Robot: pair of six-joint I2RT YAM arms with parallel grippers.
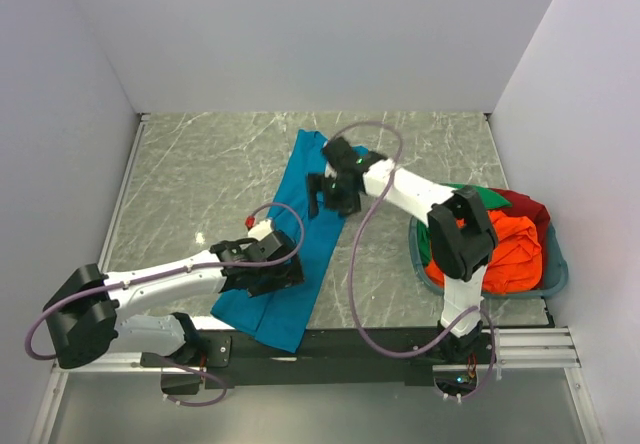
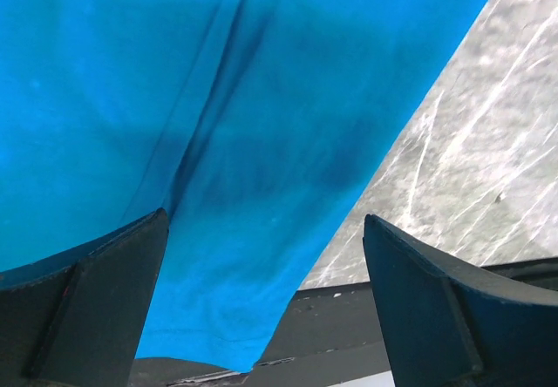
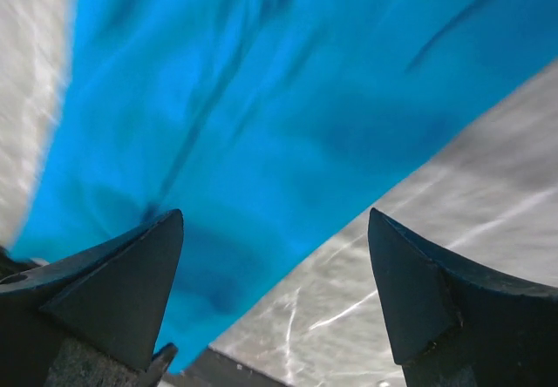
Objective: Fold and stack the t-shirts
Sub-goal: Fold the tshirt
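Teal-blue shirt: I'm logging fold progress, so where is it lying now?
Top view: the teal-blue shirt lies as a long strip at the middle of the table, left of the basket.

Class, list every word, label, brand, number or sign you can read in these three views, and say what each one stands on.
No readable text in any view.
The teal-blue t-shirt is plain: no print or tag shows.
The heaped t-shirts in the basket show no lettering.
The right wrist view is blurred, but nothing like writing appears there.
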